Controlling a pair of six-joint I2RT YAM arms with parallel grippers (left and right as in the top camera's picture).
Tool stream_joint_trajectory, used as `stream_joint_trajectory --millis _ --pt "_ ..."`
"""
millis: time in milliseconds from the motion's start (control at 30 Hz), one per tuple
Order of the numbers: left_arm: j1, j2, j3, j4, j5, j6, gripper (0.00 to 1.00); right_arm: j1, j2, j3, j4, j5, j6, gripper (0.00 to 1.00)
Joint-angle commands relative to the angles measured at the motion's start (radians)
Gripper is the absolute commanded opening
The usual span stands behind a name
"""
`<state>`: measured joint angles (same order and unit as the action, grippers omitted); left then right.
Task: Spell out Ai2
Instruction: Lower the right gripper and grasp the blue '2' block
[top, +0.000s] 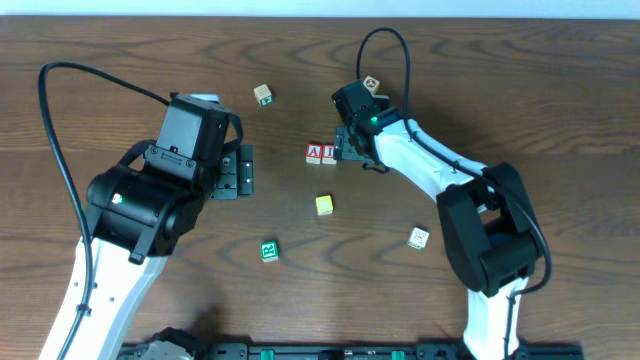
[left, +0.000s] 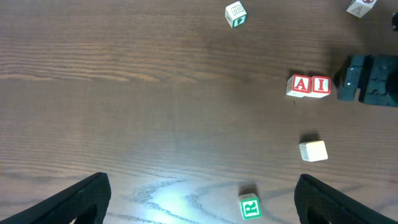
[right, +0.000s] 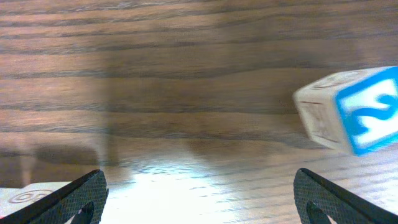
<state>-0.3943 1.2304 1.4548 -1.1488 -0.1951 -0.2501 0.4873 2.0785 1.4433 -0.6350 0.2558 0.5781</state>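
Two red-lettered blocks, A (top: 314, 153) and I (top: 328, 153), stand side by side on the wooden table; the left wrist view shows them as A (left: 300, 85) and I (left: 320, 85). My right gripper (top: 352, 150) is open and empty just right of the I block. In the right wrist view its fingers (right: 199, 190) are spread over bare wood, with a blurred block bearing a blue 2 (right: 354, 111) ahead at the right. I cannot tell which overhead block that is. My left gripper (top: 240, 172) (left: 202, 190) is open and empty, left of the pair.
A yellow block (top: 324, 204) (left: 313, 150) lies below the pair. A green R block (top: 269, 250) (left: 249, 206) lies lower left. A white block (top: 419, 237) lies right, another block (top: 263, 95) (left: 235, 14) at the back, one (top: 372, 85) beside the right arm.
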Motion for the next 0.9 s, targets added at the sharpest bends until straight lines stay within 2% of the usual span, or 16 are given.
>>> stream_joint_trajectory --millis 0,200,333,433,567,700,867 --pt "0.002 -0.001 0.007 -0.003 -0.015 0.000 0.95 -0.003 -0.087 0.014 -0.016 0.101 0.007 0.96" --pt "0.001 -0.001 0.007 -0.003 -0.015 0.000 0.95 -0.026 -0.156 0.014 -0.084 0.223 -0.024 0.97" --pt "0.002 -0.001 0.007 -0.003 -0.015 0.000 0.95 -0.097 -0.156 0.014 -0.182 0.231 0.206 0.95" --pt "0.001 -0.001 0.007 -0.003 -0.015 0.000 0.95 -0.141 -0.156 0.014 -0.205 0.204 0.298 0.94" --pt "0.002 -0.001 0.007 -0.003 -0.015 0.000 0.95 -0.215 -0.154 0.014 -0.266 0.052 0.511 0.97" --pt "0.001 -0.001 0.007 -0.003 -0.015 0.000 0.95 -0.242 -0.153 0.014 -0.240 -0.053 0.684 0.97" --pt "0.002 -0.001 0.006 -0.003 -0.015 0.000 0.95 -0.241 -0.114 0.014 -0.113 -0.134 0.741 0.93"
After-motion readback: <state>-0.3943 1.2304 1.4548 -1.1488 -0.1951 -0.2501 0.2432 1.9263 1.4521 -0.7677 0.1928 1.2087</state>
